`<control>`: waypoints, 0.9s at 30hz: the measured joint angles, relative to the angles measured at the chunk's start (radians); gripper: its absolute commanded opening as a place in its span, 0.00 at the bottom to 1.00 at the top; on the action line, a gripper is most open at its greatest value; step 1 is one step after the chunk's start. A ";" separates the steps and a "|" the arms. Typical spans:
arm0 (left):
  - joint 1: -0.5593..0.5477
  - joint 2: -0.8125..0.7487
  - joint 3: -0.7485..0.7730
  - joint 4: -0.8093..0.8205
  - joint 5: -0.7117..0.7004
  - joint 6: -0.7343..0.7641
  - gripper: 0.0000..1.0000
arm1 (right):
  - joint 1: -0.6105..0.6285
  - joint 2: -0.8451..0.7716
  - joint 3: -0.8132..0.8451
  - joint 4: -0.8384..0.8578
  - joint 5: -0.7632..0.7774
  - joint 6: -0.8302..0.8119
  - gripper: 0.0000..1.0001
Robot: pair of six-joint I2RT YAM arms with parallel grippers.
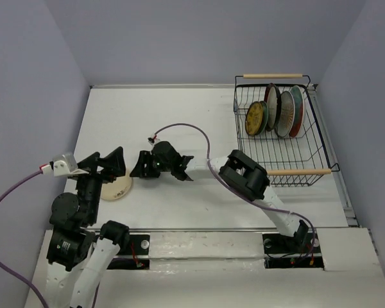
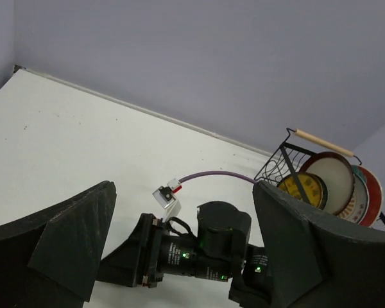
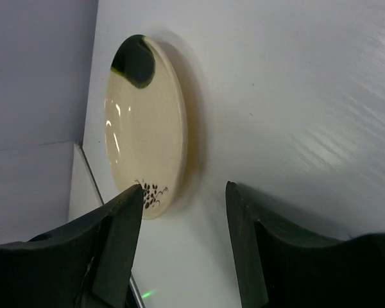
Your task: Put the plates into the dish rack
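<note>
Right wrist view puts the cream plate [image 3: 144, 128] just ahead of your right tool [image 3: 183, 192], jaws apart and empty. It lies flat by the tabletop's [image 1: 179, 115] left edge. Slip one finger beneath its rim before clenching; the rack [image 1: 321, 144] stands at the far right corner.

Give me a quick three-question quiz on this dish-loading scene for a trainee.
1. Fill in: the amber-yellow plate stands ___ the dish rack.
2. True or false: the left fingers are open and empty.
3. Where is the cream plate? A, in the rack; B, lying on the table; C, held in the air.
Key: 1 inside; 2 true; 3 B.
</note>
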 measured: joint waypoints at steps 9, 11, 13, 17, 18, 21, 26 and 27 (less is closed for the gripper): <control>-0.001 -0.014 -0.110 -0.008 0.000 0.022 0.99 | 0.009 0.129 0.159 0.040 -0.062 0.103 0.49; -0.002 -0.014 -0.110 -0.002 0.000 0.025 0.99 | 0.020 0.163 0.202 0.042 -0.063 0.114 0.47; -0.004 -0.015 -0.110 0.000 0.001 0.025 0.99 | 0.033 0.186 0.235 0.042 -0.062 0.126 0.45; -0.011 -0.016 -0.110 0.002 0.003 0.026 0.99 | 0.060 0.201 0.249 0.038 -0.053 0.133 0.15; -0.014 -0.018 -0.110 0.003 0.003 0.026 0.99 | 0.064 0.202 0.249 0.035 -0.049 0.135 0.11; -0.014 -0.027 -0.111 0.005 0.004 0.026 0.99 | 0.073 0.204 0.245 0.019 -0.033 0.140 0.07; -0.015 -0.034 -0.112 0.006 0.006 0.026 0.99 | 0.078 0.178 0.204 0.022 0.010 0.121 0.07; -0.016 -0.034 -0.113 0.006 0.007 0.026 0.99 | 0.079 0.158 0.180 0.018 0.025 0.108 0.07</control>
